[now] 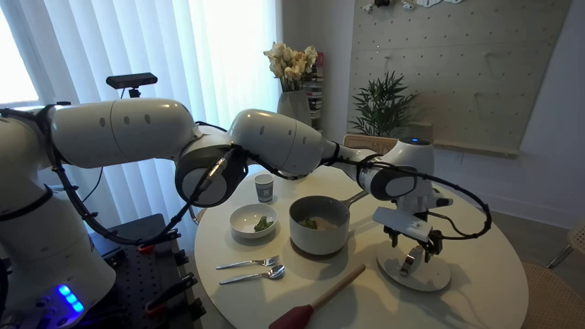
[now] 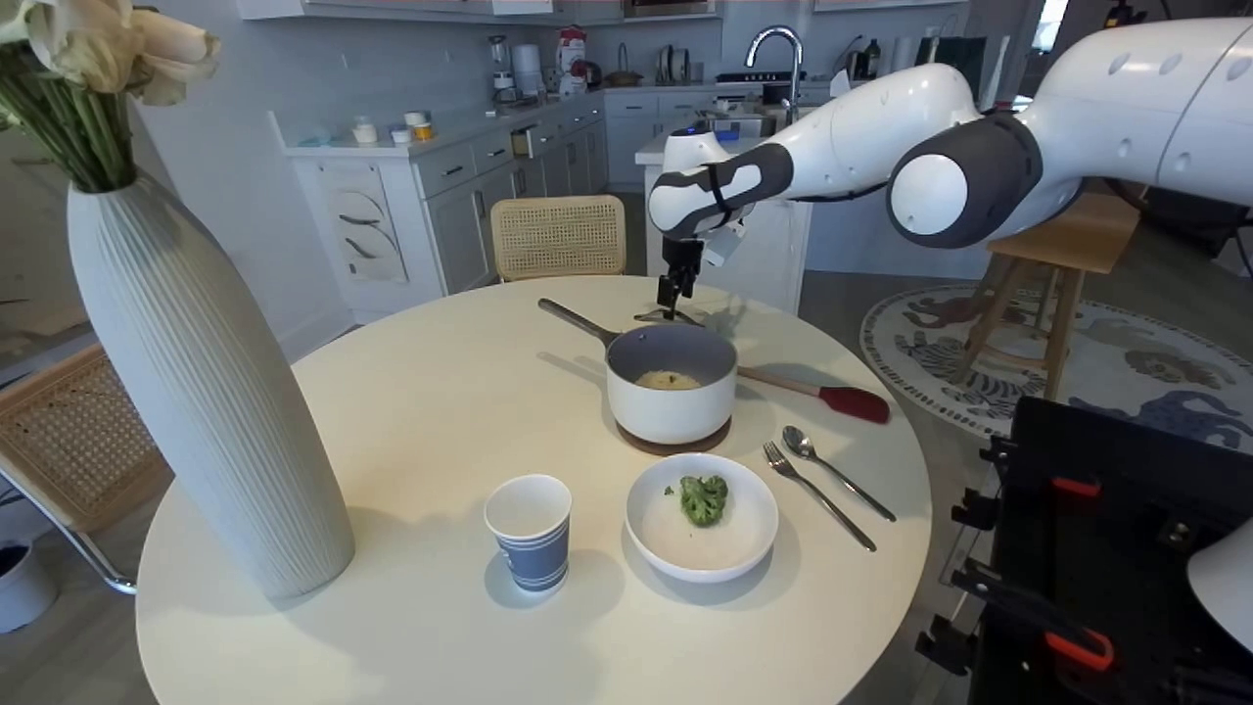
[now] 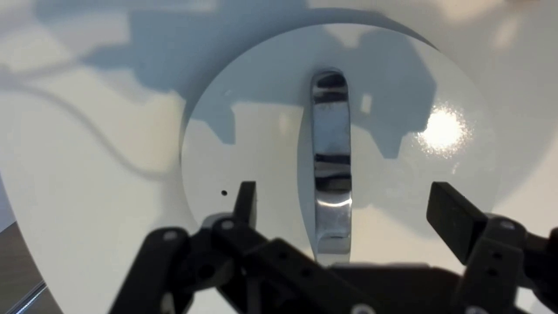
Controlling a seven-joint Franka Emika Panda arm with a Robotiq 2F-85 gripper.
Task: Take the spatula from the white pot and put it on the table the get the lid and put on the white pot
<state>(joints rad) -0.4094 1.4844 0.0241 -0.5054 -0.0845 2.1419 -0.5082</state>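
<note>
The white pot [image 1: 315,241] stands uncovered on the table [image 1: 361,308], with food inside; it also shows in an exterior view [image 2: 666,413]. The spatula, with a red head and wooden handle, lies on the table beside the pot in both exterior views [image 1: 339,284] [image 2: 854,402]. The pale round lid [image 1: 432,277] lies flat on the table, its arched metal handle up; it fills the middle of the wrist view [image 3: 270,144]. My gripper [image 1: 412,248] is open above the lid. In the wrist view its fingers [image 3: 343,189] stand apart on either side of the handle, not touching it.
A white bowl [image 1: 242,224] with broccoli, a paper cup [image 1: 264,188], a fork [image 1: 251,263] and a spoon [image 1: 274,272] are on the table. The pot's handle [image 1: 356,198] points towards the arm's wrist. A tall vase [image 2: 215,411] stands on the far side.
</note>
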